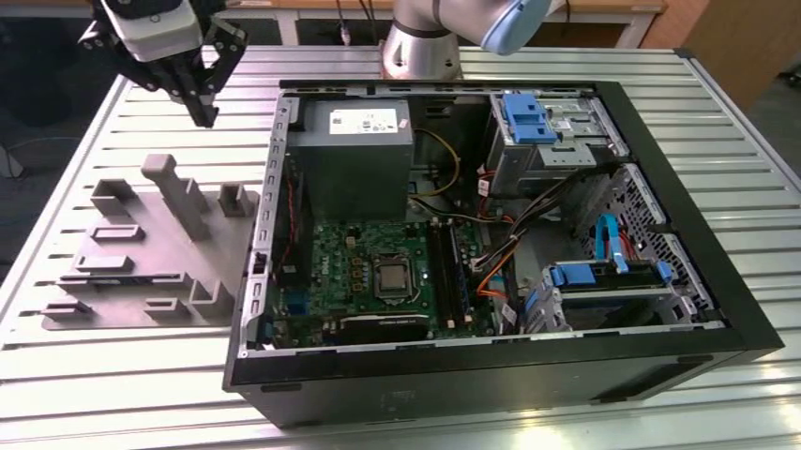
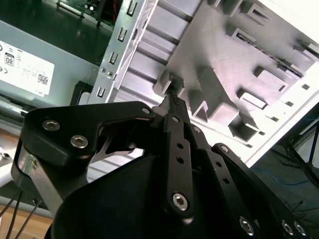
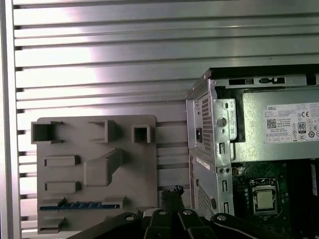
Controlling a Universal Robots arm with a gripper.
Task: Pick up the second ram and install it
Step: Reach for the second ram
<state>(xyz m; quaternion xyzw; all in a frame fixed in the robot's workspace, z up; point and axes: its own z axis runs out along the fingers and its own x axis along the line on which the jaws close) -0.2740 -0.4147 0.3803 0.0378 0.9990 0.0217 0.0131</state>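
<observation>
One stick, the second ram (image 3: 75, 205), is lying in a slot along one edge of the gray fixture plate (image 3: 134, 169). The gripper (image 1: 201, 114) is hovering above that plate with its jaws pressed together, gripping nothing; the ram is sitting apart from them.

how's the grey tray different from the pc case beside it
The grey tray is a low pale slab with blocks sticking up; the pc case is a black, high-walled open box. The tray holds a blue ram stick in a slot; the case holds a green motherboard. Both sit on the slatted metal table.
</observation>
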